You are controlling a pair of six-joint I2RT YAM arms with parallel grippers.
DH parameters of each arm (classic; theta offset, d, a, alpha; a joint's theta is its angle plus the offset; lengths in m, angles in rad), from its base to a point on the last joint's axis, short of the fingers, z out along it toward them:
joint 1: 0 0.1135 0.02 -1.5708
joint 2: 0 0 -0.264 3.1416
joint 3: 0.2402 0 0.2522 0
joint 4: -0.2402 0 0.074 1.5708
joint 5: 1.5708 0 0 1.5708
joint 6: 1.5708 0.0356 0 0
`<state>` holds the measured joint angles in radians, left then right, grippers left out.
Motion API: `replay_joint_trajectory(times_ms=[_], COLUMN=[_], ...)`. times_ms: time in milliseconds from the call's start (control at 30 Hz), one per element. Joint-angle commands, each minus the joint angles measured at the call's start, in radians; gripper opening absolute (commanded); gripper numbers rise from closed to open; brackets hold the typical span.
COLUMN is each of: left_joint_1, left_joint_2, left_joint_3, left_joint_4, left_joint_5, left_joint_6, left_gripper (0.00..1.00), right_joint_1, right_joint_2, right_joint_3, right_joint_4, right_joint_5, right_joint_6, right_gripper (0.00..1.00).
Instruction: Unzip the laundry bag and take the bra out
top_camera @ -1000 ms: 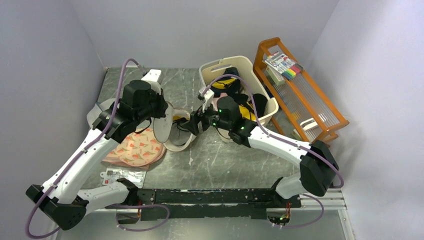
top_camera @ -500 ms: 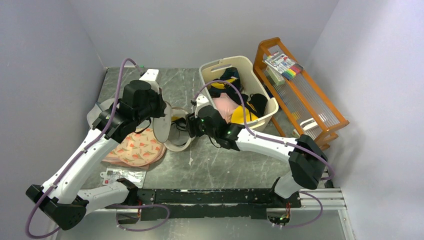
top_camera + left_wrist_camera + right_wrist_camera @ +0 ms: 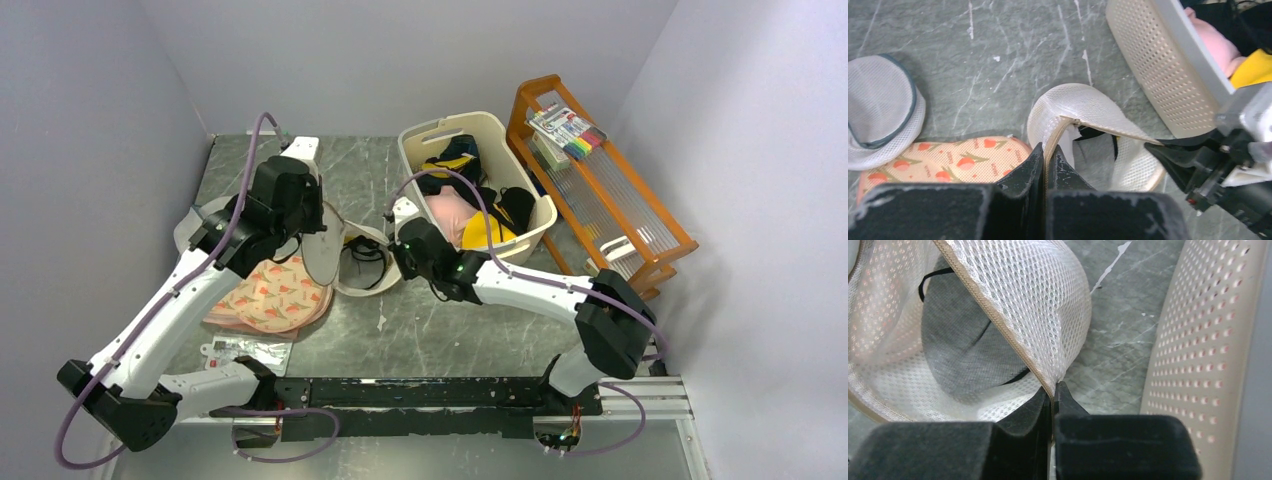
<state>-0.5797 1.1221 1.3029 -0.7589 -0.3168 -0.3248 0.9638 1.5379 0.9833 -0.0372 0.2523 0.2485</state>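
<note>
- At the far left a grey round bag (image 3: 192,228) lies on the table, and the left arm covers part of it.
- A pink printed bag (image 3: 272,298) lies flat at about eight o'clock from the laundry bag (image 3: 362,268), right beside it. The arm hides its far edge.
- The left gripper (image 3: 1047,159) is pinched tight on the laundry bag's zip edge, at the nine o'clock side of the opening.
- The laundry bag sits on the table between the two arms with its mouth gaping and one flap pulled up.
- The bra (image 3: 962,347) is inside it. Its dark grey fabric and a thin black strap show.
- The right gripper (image 3: 1053,396) is pressed together on the rim at three o'clock, with the edge caught between its tips.
- A cream basket (image 3: 535,208) stands at one o'clock. The clothes in it are partly hidden by the arm's cable.
- A wooden rack (image 3: 600,190) stands at the far right.
</note>
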Motion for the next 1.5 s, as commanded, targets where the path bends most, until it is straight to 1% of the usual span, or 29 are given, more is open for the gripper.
replay_joint_trajectory(times_ms=[0,167,300,367,433,500,533,600,667,700,733,800,867,900,967,1067,1200,1267,1333,1467], left_joint_1=[0.001,0.001,0.001,0.001,0.001,0.001,0.001,0.001,0.002,0.001,0.001,0.001,0.001,0.002,0.001,0.001,0.002,0.002,0.001,0.003], left_joint_2=[0.011,0.03,0.061,0.078,0.096,0.114,0.126,0.163,0.193,0.203,0.206,0.19,0.149,0.125,0.076,0.018,-0.034,-0.028,-0.012,0.002], left_joint_3=[0.01,-0.025,-0.032,-0.036,-0.043,-0.046,-0.043,-0.022,0.016,0.033,0.04,0.022,-0.01,-0.03,-0.054,-0.079,-0.162,-0.208,-0.257,-0.378], left_joint_4=[-0.044,-0.08,-0.117,-0.125,-0.128,-0.134,-0.144,-0.18,-0.232,-0.266,-0.267,-0.223,-0.16,-0.131,-0.09,-0.055,0.059,0.099,0.123,0.227], left_joint_5=[-0.118,-0.225,-0.395,-0.471,-0.539,-0.614,-0.664,-0.748,-0.77,-0.755,-0.729,-0.644,-0.541,-0.494,-0.406,-0.297,-0.006,0.094,0.146,0.194], left_joint_6=[0.025,0.045,0.056,0.063,0.062,0.051,0.035,-0.01,-0.089,-0.119,-0.129,-0.096,-0.056,-0.039,0.001,-0.013,-0.017,-0.089,-0.135,-0.175], left_gripper=[0.08,0.07,0.07,0.08,0.14,0.21,0.27,0.49,0.64,0.72,0.76,0.82,0.96,0.99,1.0,1.0,0.98,0.97,0.95,0.89], right_joint_1=[-0.04,-0.121,-0.169,-0.189,-0.204,-0.213,-0.213,-0.213,-0.214,-0.214,-0.214,-0.213,-0.214,-0.214,-0.214,-0.215,-0.215,-0.214,-0.215,-0.215], right_joint_2=[-0.042,-0.055,-0.046,-0.039,-0.038,-0.043,-0.05,-0.064,-0.076,-0.081,-0.086,-0.092,-0.097,-0.097,-0.1,-0.1,-0.089,-0.086,-0.087,-0.1], right_joint_3=[0.001,-0.003,0.011,0.051,0.066,0.075,0.073,0.066,0.058,0.052,0.049,0.045,0.042,0.04,0.036,0.029,0.036,0.042,0.043,0.03], right_joint_4=[-0.039,-0.038,-0.054,-0.069,-0.075,-0.073,-0.07,-0.058,-0.046,-0.039,-0.033,-0.032,-0.03,-0.029,-0.026,-0.017,-0.015,-0.019,-0.024,-0.019], right_joint_5=[-0.014,-0.208,-0.332,-0.38,-0.411,-0.439,-0.45,-0.479,-0.503,-0.51,-0.513,-0.509,-0.503,-0.503,-0.503,-0.508,-0.519,-0.521,-0.524,-0.522], right_joint_6=[-0.124,-0.182,-0.237,-0.257,-0.264,-0.268,-0.268,-0.267,-0.263,-0.26,-0.257,-0.257,-0.257,-0.258,-0.258,-0.255,-0.256,-0.255,-0.256,-0.252], right_gripper=[0.0,0.0,0.0,0.0,0.0,0.0,0.0,0.0,0.0,0.0,0.0,0.0,0.0,0.0,0.0,0.0,0.0,0.0,0.0,0.0])
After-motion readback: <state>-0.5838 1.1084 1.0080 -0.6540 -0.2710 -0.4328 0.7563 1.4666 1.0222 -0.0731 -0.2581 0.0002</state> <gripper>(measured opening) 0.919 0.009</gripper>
